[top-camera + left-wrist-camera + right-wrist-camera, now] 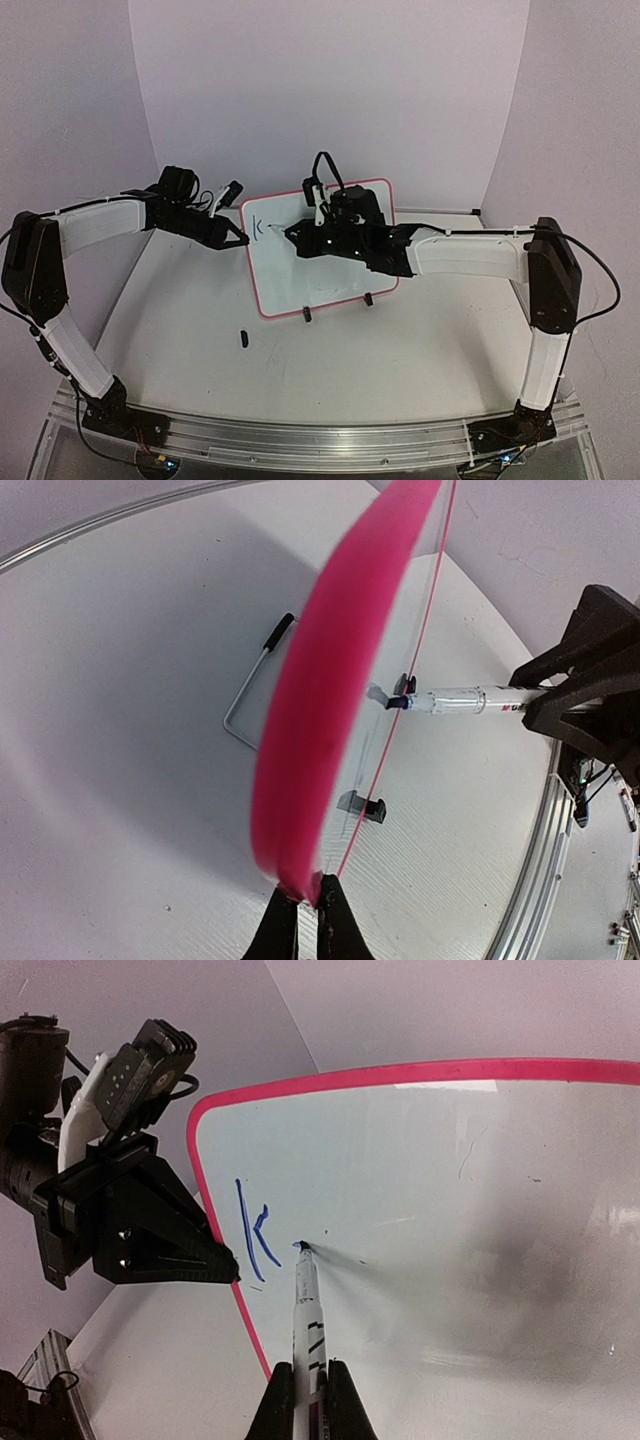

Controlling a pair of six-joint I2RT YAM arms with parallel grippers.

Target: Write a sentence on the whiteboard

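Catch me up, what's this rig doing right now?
The left gripper pinches the left edge of the small white rectangular whiteboard with a thin red border, steadying it. The right gripper holds a slim white marker with a blue tip, its tip at the board surface just right of a blue handwritten "k". That one letter is all that is written so far.

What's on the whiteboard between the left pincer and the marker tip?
The sentence, just a blue "k", on otherwise bare whiteboard; plainest in the right wrist view.
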